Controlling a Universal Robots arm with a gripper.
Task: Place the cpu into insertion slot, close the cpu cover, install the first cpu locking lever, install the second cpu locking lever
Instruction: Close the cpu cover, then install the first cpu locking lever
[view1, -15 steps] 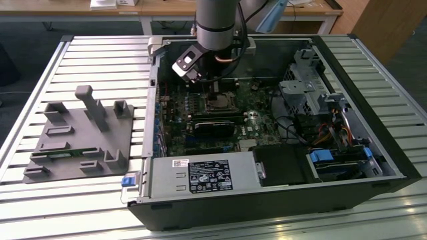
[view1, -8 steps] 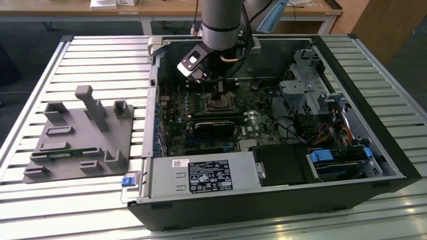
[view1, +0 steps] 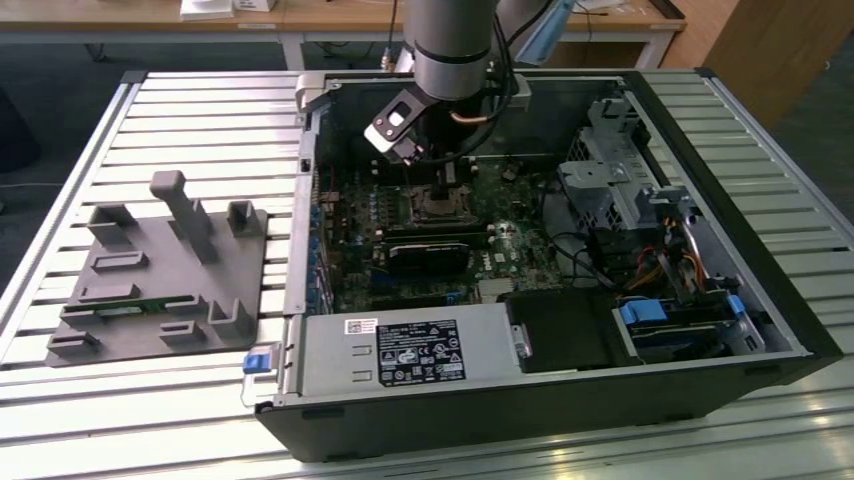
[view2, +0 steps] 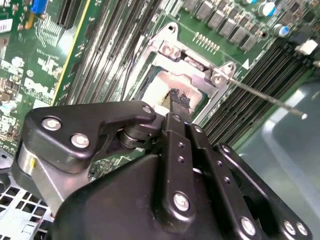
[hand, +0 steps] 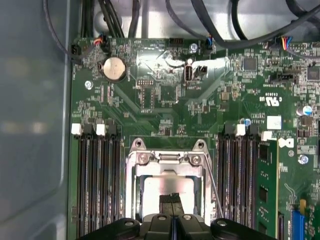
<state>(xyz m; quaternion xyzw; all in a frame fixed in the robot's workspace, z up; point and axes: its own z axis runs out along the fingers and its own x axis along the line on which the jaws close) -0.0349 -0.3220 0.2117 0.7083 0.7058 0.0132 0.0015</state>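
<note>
– Slatted metal table (view1: 200, 110) under an opened computer case (view1: 534, 425), a grey fixture tray (view1: 160, 280) off on the exterior view's left; where is your hand in all that?

– Down inside the case, over the motherboard (hand: 165, 105); my gripper (hand: 172, 201) has its fingers drawn together with no gap that I can see, and nothing clamped between them as far as I can tell; the tips sit on or just above the cpu (hand: 155, 192), I cannot tell which.

– So the chip is not in your grasp?

– No; it lies flat in the insertion slot (view1: 434, 208), straight beneath my fingertips, silver top up; being square, it has no long axis to speak of.

– And the cpu cover (hand: 167, 172)?

– Its frame appears to lie around the chip, the cut-out showing the metal top; whether it is pressed fully flat I cannot tell.

– What else sits close?

– A thin locking lever (view2: 270, 100); in the second wrist view its rod runs long and straight from a socket corner out over the memory slots (view2: 285, 65); I judge it unlatched; its long axis points away from my fingers, so it lies beside me, not under me.

– Room to move?

– Memory slots flank the socket on both sides, one holding a green memory module (hand: 265, 190); the case wall (hand: 30, 125) is well apart; over the socket itself the space looks open.
</note>
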